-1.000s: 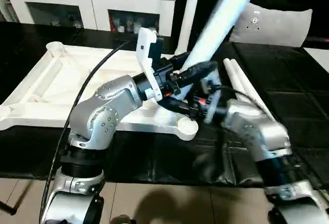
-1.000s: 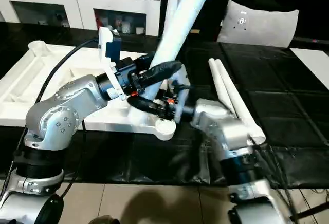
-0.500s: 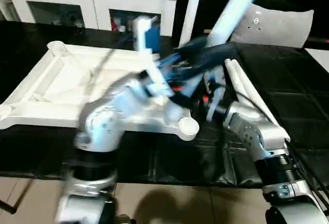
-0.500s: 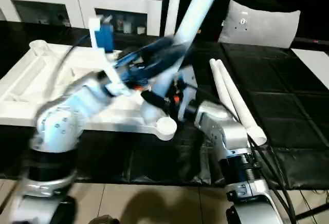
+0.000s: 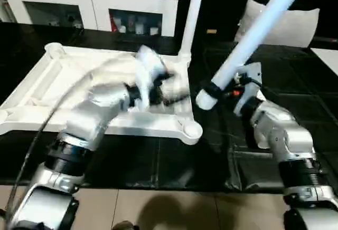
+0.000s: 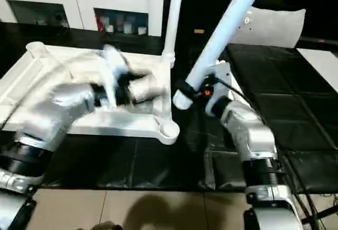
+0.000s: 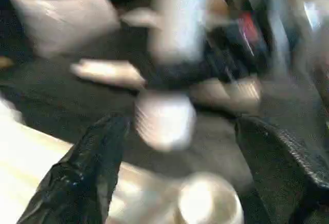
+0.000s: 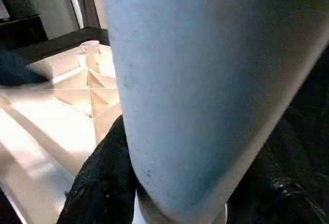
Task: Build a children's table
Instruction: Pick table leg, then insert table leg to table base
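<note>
Step in hand: seating a leg. Right gripper (image 5: 215,90) has its fingers clamped on the lower end of a tilted leg (image 5: 253,35), butt hanging just past the tabletop (image 5: 63,82), which lies underside-up on the dark surface w/ one leg (image 5: 191,13) already standing in a far corner. Left gripper (image 7: 175,147) is blurred over the top, fingers (image 7: 82,167) apart, holding nothing. Next, I'd say: bring butt over near corner socket (image 5: 191,130), stand leg upright, push in.
</note>
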{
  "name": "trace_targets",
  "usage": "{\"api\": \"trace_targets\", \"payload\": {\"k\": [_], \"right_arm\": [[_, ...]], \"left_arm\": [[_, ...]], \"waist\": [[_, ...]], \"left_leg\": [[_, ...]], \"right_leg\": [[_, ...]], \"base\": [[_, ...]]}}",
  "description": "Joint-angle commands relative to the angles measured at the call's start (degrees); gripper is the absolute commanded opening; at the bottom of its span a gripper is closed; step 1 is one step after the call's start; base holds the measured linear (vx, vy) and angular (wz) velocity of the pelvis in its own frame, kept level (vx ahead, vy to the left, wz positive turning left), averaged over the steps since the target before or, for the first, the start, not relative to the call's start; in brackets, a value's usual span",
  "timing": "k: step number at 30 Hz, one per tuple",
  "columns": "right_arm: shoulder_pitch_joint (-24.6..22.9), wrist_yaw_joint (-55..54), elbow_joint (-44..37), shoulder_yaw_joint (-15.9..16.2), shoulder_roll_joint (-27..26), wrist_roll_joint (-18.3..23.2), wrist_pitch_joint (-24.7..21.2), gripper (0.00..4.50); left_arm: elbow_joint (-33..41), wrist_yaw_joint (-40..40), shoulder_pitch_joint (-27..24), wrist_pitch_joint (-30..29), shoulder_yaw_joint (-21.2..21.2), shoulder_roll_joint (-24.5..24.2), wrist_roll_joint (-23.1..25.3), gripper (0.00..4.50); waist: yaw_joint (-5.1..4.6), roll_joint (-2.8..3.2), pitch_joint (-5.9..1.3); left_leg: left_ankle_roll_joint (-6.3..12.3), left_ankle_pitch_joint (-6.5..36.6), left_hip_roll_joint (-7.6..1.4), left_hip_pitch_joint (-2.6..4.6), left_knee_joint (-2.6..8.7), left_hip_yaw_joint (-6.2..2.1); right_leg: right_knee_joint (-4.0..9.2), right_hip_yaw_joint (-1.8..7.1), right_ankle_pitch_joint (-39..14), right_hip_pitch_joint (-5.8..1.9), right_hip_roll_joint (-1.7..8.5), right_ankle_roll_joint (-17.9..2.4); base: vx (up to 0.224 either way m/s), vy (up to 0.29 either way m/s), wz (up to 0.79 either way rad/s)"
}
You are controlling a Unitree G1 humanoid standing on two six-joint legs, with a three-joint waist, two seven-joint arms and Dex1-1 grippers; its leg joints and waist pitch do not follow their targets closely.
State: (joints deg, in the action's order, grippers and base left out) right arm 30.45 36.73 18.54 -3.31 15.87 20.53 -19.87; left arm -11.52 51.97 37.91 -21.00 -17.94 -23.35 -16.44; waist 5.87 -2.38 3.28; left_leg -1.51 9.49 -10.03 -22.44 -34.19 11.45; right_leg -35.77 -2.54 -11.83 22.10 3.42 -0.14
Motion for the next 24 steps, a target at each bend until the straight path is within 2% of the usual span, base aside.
{"api": "trace_targets", "payload": {"k": [1,4,6,7,10,12,16,17,22,24], "right_arm": [[-1.25,0.13,-1.50,-1.08,0.71,0.45,-0.21,1.88],[-1.75,0.19,-1.58,-1.08,0.84,0.26,0.09,1.88],[-2.01,0.49,-1.42,-1.19,1.37,-0.08,0.36,1.88],[-2.06,0.57,-1.59,-1.36,1.52,0.00,0.23,1.88],[-2.52,0.90,-2.42,-1.49,1.97,0.40,-0.10,1.88],[-2.80,1.00,-2.83,-1.50,2.07,0.55,-0.25,1.88],[-3.09,1.03,-3.12,-1.40,2.05,0.62,-0.31,1.88],[-3.13,1.17,-3.15,-1.15,2.01,0.59,-0.38,1.88],[-3.07,1.47,-3.23,-0.86,2.02,0.32,-0.44,1.88],[-3.10,1.49,-3.42,-0.84,2.06,0.37,-0.58,1.88]], "left_arm": [[-5.97,6.61,0.62,4.99,-3.98,-1.81,3.86,3.31],[-10.03,9.69,1.50,7.29,-5.55,-2.54,4.94,3.10],[-17.13,14.20,3.58,11.10,-6.32,-2.34,6.45,2.99],[-19.49,14.75,4.40,12.59,-6.97,-2.46,7.70,2.88],[-26.02,16.37,6.96,15.96,-7.32,-1.77,9.31,2.69],[-28.67,17.45,8.11,17.06,-7.79,-1.55,10.06,2.49],[-33.75,18.27,9.87,19.80,-8.04,-0.52,11.20,2.27],[-37.45,18.60,10.95,21.70,-7.92,0.32,12.14,2.04],[-44.12,16.76,12.52,27.58,-8.74,1.07,16.12,1.83],[-46.06,16.32,13.00,29.00,-8.55,1.37,16.98,1.49]], "waist": [[0.05,0.75,-4.10],[-0.06,0.89,-4.10],[-0.12,2.13,-4.05],[-0.20,1.92,-4.00],[0.01,1.90,-3.95],[0.13,2.21,-3.98],[0.18,2.19,-4.09],[0.21,2.22,-4.06],[0.36,2.24,-4.13],[0.41,2.26,-4.08]], "left_leg": [[-2.22,8.50,-3.01,1.98,3.97,-1.64],[-3.57,11.20,-3.29,2.22,4.22,-1.71],[-4.44,12.98,-3.11,2.37,4.18,-1.77],[-4.37,13.46,-3.08,2.31,4.19,-1.75],[-3.63,13.46,-3.15,2.29,4.01,-1.71],[-3.50,12.83,-3.28,2.23,4.01,-1.77],[-2.67,11.74,-3.35,2.14,3.93,-1.76],[-2.44,11.75,-3.28,2.07,3.86,-1.71],[-1.94,11.84,-3.48,2.15,3.86,-1.87],[-2.09,12.67,-3.56,2.26,3.92,-1.85]], "right_leg": [[3.94,2.62,-3.52,-2.01,4.70,-9.93],[3.88,2.58,-5.95,-1.91,4.97,-10.59],[4.03,2.60,-6.63,-1.80,4.97,-11.30],[4.16,2.64,-6.65,-1.92,4.98,-11.61],[4.16,2.70,-7.27,-2.03,5.27,-12.44],[4.06,2.69,-6.90,-2.11,5.40,-12.75],[3.78,2.60,-4.37,-2.21,5.43,-14.06],[3.84,2.63,-4.08,-2.26,5.44,-14.32],[3.78,2.58,-3.24,-2.36,5.64,-14.80],[3.86,2.57,-4.17,-2.30,5.73,-14.99]], "base": [[0.000,0.000,0.00],[0.000,0.000,0.00],[0.000,0.000,0.00],[0.000,0.000,0.00],[0.000,0.000,0.00],[0.000,0.000,0.00],[0.000,0.000,0.00],[0.000,0.000,0.00],[0.000,0.000,0.00],[0.000,0.000,0.00]]}}
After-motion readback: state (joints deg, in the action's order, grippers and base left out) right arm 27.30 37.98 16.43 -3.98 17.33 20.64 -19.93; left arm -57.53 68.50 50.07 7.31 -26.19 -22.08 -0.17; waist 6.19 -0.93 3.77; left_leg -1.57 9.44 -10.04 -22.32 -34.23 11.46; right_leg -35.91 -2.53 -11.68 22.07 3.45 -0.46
